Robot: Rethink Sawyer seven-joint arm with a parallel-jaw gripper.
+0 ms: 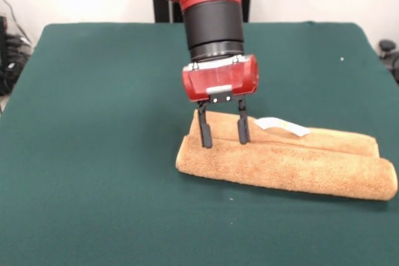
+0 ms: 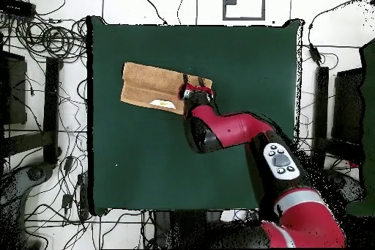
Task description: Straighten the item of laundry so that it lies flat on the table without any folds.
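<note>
My gripper (image 1: 224,133) hangs down at a slant from a glossy red housing with a black round collar above it, and its two thin black fingers (image 1: 205,130) stand apart, with a clear gap between them, so it is open and holds nothing. The finger tips are low, a little above the towel (image 1: 293,163), at its end that is on the left in the front view; the tips do not press on the cloth. The towel is orange-tan terry cloth, soft and fuzzy, and it is not flat: it is folded into a long narrow bundle with rounded, thick edges, like two rolls lying side by side with a shallow groove between them. A small white tag (image 1: 282,126) lies on top of the bundle, just beside my fingers, on the side toward the long part of the towel. In the overhead view the towel (image 2: 150,89) is a long rectangle that reaches out from my gripper (image 2: 195,86) toward the left of the picture, and my red arm covers its other end. The table (image 1: 93,154) under everything is wide and rectangular, covered in dark green felt-like cloth, matte and smooth. The towel takes only a small part of it, with much green around.
</note>
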